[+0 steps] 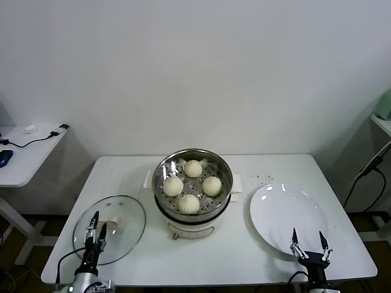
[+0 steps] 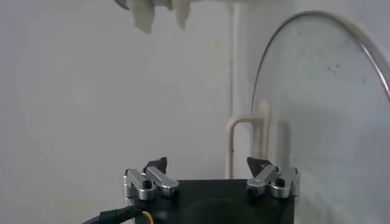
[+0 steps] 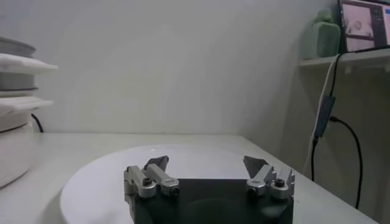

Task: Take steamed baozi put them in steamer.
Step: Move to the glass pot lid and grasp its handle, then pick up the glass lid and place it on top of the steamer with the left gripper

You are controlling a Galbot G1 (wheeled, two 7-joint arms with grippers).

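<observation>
Left gripper: jaws wide, holding nothing; low at the table's near left edge, over the near rim of the lid.
Right gripper: jaws wide, holding nothing; low at the table's near right edge, over the near rim of the plate.
Fingers: two dark pointed tips per gripper, well apart in both wrist views.
Baozi count: four.
Baozi: all four inside the steamer, on the perforated tray, in a diamond; one at the back, one left, one right, one at the front; near each other, contact cannot be told.
Steamer count: one.
Steamer: shiny round pot on a white base, mid-table, uncovered, between lid and plate.
Lid count: one.
Lid: round glass, lying flat on the table left of the steamer, white handle on top; nothing under it.
Plate count: one.
Plate: white, flat, right of the steamer, bare.
Table: white, carries steamer, lid and plate.
Surroundings: second white table far left with a cable and small items; a shelf and hanging cable far right.
In the way: nothing between either gripper and the steamer's open top.
</observation>
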